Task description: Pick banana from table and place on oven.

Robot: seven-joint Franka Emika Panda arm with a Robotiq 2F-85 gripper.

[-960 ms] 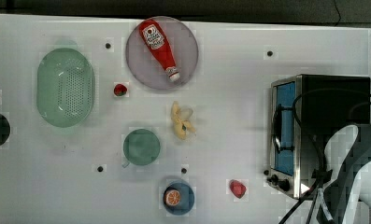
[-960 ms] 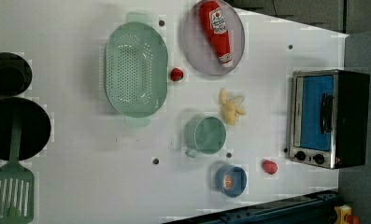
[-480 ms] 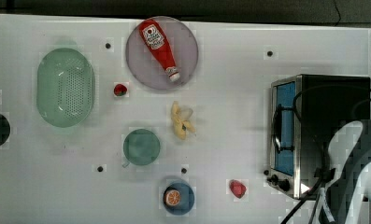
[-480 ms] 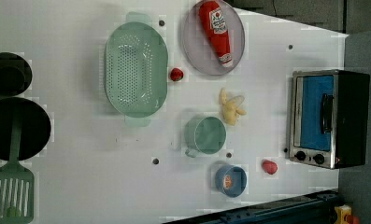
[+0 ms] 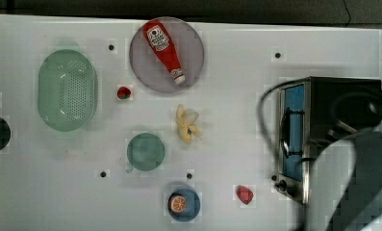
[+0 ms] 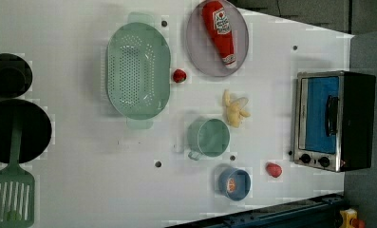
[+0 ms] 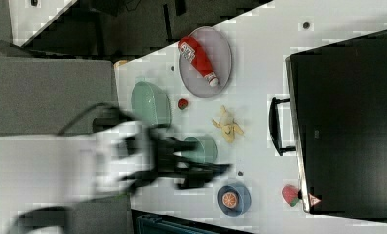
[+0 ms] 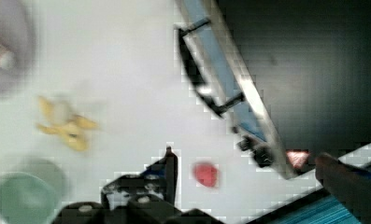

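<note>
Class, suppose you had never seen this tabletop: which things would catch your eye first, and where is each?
The red ketchup bottle lies on a round grey plate at the top view's upper middle. Near the table's centre lies the small yellow banana, with a green cup to its lower left. At the top view's right stands the toaster oven, its blue glass door facing the banana.

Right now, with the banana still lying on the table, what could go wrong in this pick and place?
The banana has loose peel flaps; the open gripper could pinch a flap only and drop it. The green cup and the ketchup bottle on its plate lie near, so a wide approach might bump them. The oven has a flat black top, so the curved banana could roll off.
</note>
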